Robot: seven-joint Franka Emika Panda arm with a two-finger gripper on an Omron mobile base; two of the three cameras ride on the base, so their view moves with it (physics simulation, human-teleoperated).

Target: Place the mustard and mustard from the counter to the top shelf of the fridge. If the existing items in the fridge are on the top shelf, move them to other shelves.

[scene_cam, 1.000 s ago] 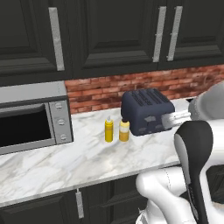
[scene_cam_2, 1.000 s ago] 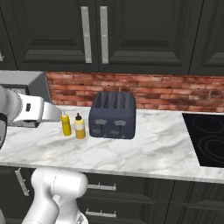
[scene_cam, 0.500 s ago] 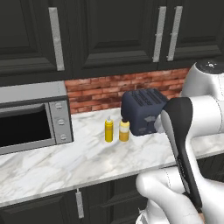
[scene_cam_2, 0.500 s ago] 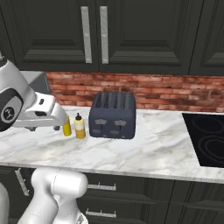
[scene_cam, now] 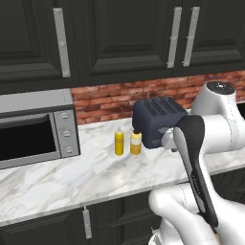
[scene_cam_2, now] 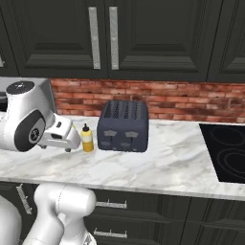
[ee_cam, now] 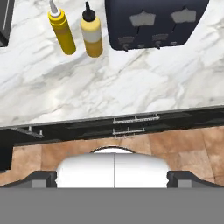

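We saw the slim dark-yellow squeeze bottle (scene_cam: 119,142) just left of the wider black-capped yellow bottle (scene_cam: 136,143) on the white marble counter (scene_cam: 91,177). A dark blue toaster (scene_cam: 157,121) sat to their right. The gripper's jaws stood wide open, holding nothing.

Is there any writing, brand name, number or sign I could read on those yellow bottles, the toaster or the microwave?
None can be read.
Wider mustard bottle: a plain pale band, no lettering.
Slimmer mustard bottle: bare yellow, no label.
Toaster: levers and small knobs, no markings legible.
Microwave: round buttons on its panel, too small to show any signs.

Base views face the counter (scene_cam: 95,177) from the front — hand view looks down on it
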